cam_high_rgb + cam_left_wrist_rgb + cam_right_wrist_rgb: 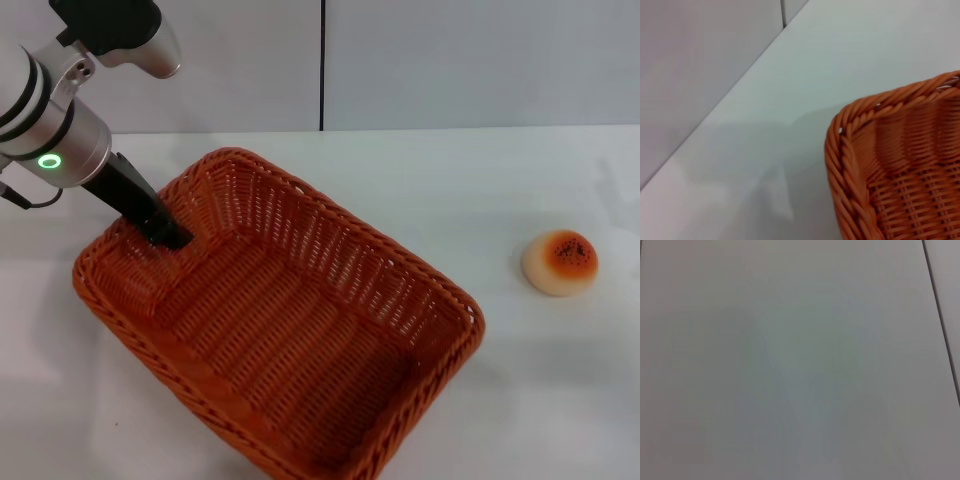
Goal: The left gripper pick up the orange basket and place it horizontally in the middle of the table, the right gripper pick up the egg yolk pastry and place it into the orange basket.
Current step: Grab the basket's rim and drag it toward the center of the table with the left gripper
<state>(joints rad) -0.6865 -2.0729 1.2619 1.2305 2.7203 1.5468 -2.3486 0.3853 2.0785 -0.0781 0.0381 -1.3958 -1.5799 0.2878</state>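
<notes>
The orange basket (pixel 290 320) lies diagonally across the white table (pixel 520 180), and its near corner runs off the bottom of the head view. My left gripper (pixel 165 232) reaches down at the basket's far-left wall, its black fingers closing on the woven wall just below the rim. The left wrist view shows only a braided rim corner of the basket (pixel 850 150) over the table. The egg yolk pastry (pixel 560 262) sits alone on the table to the right of the basket, well apart from it. My right gripper is out of view; its wrist view shows only the grey wall.
A grey wall (pixel 450 60) with a dark vertical seam (pixel 322 60) backs the table. White tabletop lies between the basket and the pastry and behind the basket.
</notes>
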